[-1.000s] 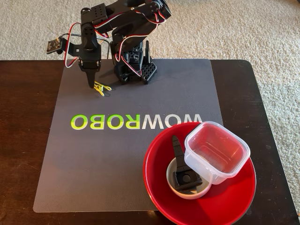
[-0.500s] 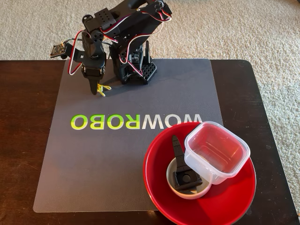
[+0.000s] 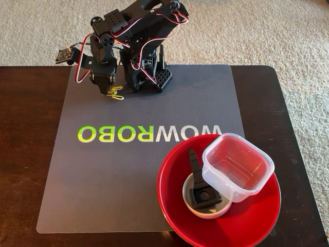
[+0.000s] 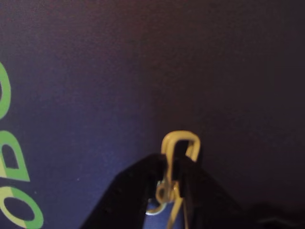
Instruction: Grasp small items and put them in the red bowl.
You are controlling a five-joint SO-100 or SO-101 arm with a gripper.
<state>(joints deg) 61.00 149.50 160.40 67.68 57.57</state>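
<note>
We see the gripper (image 3: 112,93) pinched tight on the yellow paper clips (image 3: 117,94) — wrist view shows the clips' loop (image 4: 179,145) sticking out past the closed fingertips, above the grey mat (image 3: 128,170). The red bowl (image 3: 247,221) sits at the mat's near right corner, well apart from the gripper. Inside it: the small white bowl (image 3: 216,211) holding the black plastic bracket (image 3: 198,180) — and the clear square tub (image 3: 237,167) leaning against that bowl's right side.
</note>
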